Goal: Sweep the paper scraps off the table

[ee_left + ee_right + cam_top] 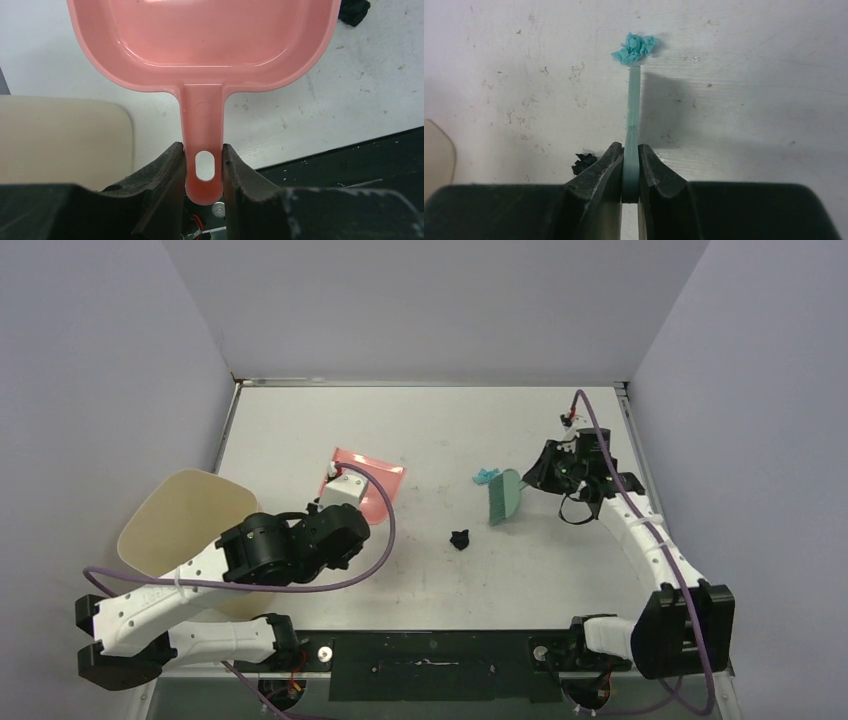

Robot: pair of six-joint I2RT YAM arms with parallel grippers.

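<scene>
Two paper scraps lie on the white table (pixel 440 430): a teal wad (pixel 486 477) right of centre and a black wad (pixel 459 539) nearer the arms. My right gripper (pixel 548 472) is shut on the teal hand brush (pixel 505 496). In the right wrist view the brush (pixel 633 107) runs edge-on from the gripper (pixel 630 165) to the teal wad (pixel 634 48), with the black wad (pixel 584 163) to the left. My left gripper (pixel 202 167) is shut on the handle of the pink dustpan (pixel 202 35), which lies left of centre (pixel 368 476). The black wad shows at the left wrist view's top right (pixel 354 11).
A beige round-cornered bin (pixel 185 530) stands off the table's left edge beside the left arm, and shows in the left wrist view (pixel 60 137). A thin metal rim (pixel 430 382) edges the table below grey walls. A black strip (pixel 430 652) runs along the near edge.
</scene>
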